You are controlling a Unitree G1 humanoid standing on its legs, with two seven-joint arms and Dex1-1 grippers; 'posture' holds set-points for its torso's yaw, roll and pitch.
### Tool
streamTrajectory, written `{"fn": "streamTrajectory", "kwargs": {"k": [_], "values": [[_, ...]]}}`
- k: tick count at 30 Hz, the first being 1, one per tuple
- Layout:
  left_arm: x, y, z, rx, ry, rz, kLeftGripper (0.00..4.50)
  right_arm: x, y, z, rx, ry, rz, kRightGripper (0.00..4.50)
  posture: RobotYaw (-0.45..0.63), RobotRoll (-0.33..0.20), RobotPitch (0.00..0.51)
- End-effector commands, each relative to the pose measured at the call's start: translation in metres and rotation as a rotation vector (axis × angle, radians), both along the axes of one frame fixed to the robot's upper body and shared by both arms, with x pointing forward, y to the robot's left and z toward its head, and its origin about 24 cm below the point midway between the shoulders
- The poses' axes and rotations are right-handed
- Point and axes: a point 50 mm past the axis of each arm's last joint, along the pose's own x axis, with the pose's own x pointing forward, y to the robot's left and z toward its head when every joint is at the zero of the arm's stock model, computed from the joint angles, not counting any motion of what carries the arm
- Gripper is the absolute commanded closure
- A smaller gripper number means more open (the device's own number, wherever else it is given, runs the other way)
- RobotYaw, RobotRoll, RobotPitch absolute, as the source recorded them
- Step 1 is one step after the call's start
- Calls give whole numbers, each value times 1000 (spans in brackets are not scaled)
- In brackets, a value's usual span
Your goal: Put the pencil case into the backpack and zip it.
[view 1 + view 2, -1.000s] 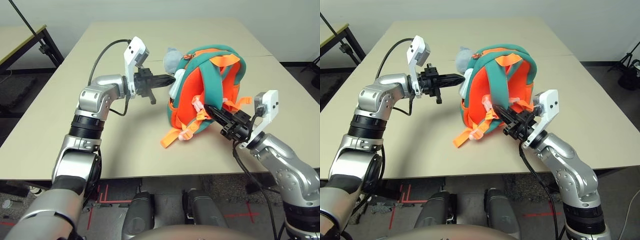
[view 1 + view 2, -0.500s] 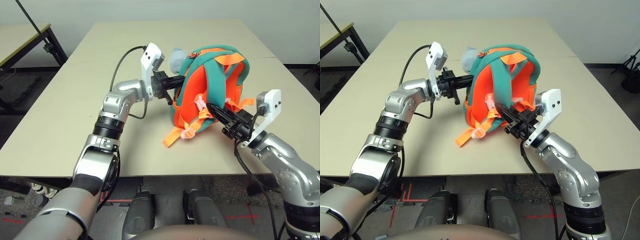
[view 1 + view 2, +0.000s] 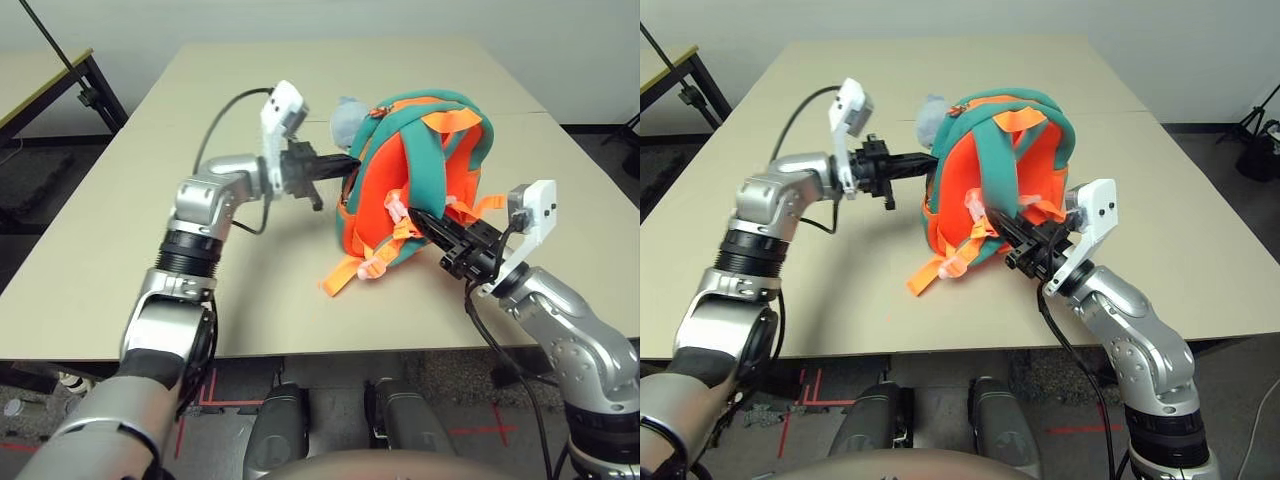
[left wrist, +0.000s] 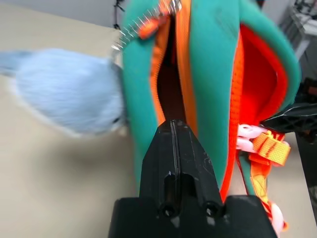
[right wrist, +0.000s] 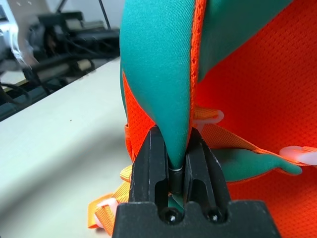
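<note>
The teal and orange backpack [image 3: 415, 165] stands upright mid-table, its strap side toward me. A grey plush toy [image 3: 343, 118] hangs at its far left. My left gripper [image 3: 345, 167] is shut, its tip pressed against the backpack's left side. The left wrist view has those fingertips [image 4: 172, 130] at the partly open orange zipper line [image 4: 166, 74], beside the plush toy [image 4: 64, 94]. Whether they pinch anything does not show. My right gripper [image 3: 418, 217] is shut on a teal strap [image 5: 163, 64] at the backpack's lower right. The pencil case is out of view.
Loose orange strap ends [image 3: 345, 272] lie on the beige table [image 3: 120, 250] in front of the backpack. Bare tabletop stretches left and behind. The front table edge [image 3: 300, 350] is close. Another table [image 3: 40, 80] stands far left.
My left arm pushed its gripper in against the backpack's side, then drew back slightly to the left. The right gripper kept its hold on the strap, and the backpack stayed upright.
</note>
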Motion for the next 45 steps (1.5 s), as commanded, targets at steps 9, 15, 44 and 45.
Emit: {"fn": "streamTrajectory", "kwargs": {"k": [9,15,44,45], "values": [[-18,39,23,-73,4,78,4121,4,11,3,5,-20,94,4428,60,0,53],[-17,47,25,-98,-2,130,2071,5,10,3,0,-20,98,4428,68,0,50],[-22,63,44,-109,-16,123,0,4,6,1,-8,-16,86,4428,52,0,44],[-23,59,43,-104,-9,105,0,4,6,1,-9,-15,86,4428,50,0,44]]}}
